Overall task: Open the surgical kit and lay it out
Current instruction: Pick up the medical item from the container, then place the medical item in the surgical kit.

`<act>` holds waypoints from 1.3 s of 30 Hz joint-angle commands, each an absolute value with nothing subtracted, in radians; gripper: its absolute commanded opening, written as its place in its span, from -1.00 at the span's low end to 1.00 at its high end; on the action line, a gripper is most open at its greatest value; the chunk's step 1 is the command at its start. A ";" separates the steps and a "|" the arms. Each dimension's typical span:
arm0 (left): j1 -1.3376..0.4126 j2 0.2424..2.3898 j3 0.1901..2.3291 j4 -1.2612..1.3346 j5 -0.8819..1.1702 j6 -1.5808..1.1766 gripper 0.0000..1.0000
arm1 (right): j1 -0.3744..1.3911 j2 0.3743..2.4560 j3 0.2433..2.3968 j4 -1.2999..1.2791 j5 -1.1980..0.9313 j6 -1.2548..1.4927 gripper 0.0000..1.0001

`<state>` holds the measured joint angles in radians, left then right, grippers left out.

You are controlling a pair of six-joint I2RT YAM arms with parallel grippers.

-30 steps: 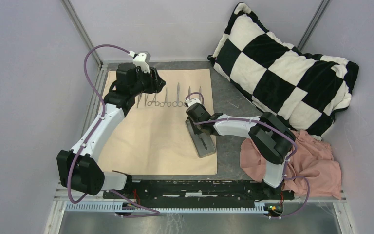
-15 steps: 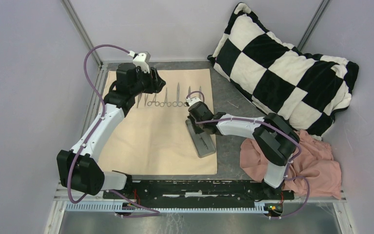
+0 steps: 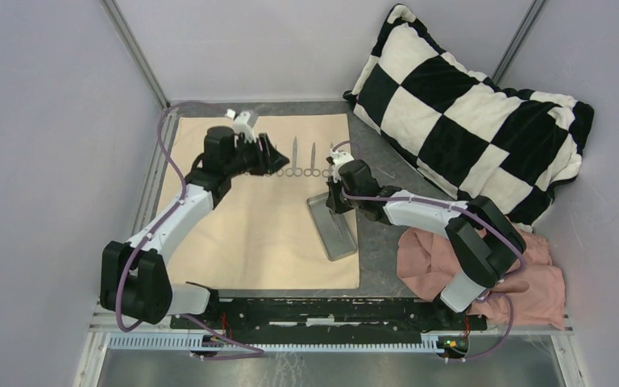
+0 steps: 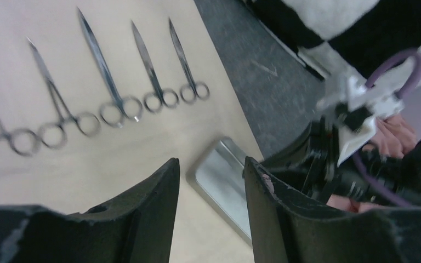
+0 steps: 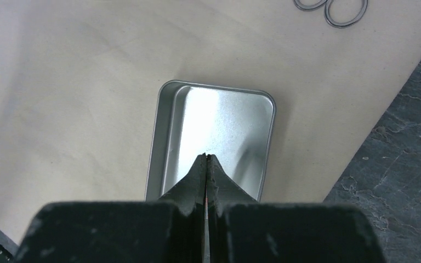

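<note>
The beige cloth wrap (image 3: 242, 234) lies spread flat on the table. Several slim steel instruments (image 3: 294, 157) (image 4: 109, 82) lie in a row along its far part. The grey metal tray (image 3: 337, 234) (image 5: 164, 137) (image 4: 219, 181) sits at the cloth's right edge, and a slim metal instrument shows inside it. My right gripper (image 3: 332, 196) (image 5: 206, 156) hangs shut over the tray's far end. Only a thin metal edge of an instrument shows between its fingers. My left gripper (image 3: 271, 153) (image 4: 211, 164) is open above the row's left part, holding nothing.
A black-and-white checkered pillow (image 3: 467, 113) fills the back right corner. A crumpled pink cloth (image 3: 516, 274) lies at the near right beside the right arm's base. A pale vein or scratch marks the dark tabletop right of the cloth.
The right gripper shut in the tray, then rose. The instrument seen in the tray still shows there. The left gripper moved right and nearer along the row.
</note>
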<state>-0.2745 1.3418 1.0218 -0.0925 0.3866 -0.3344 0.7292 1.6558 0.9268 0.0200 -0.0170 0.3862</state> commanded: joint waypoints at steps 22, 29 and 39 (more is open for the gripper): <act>-0.693 1.505 0.562 0.608 0.223 -0.572 -0.09 | 0.661 1.497 0.805 0.211 -0.170 0.447 -1.00; -0.704 1.608 0.610 0.673 0.259 -0.594 -0.21 | 0.661 1.495 0.801 0.212 -0.178 0.445 -1.00; -0.706 1.715 0.693 0.659 0.283 -0.642 -0.61 | 0.660 1.497 0.797 0.215 -0.191 0.452 -1.00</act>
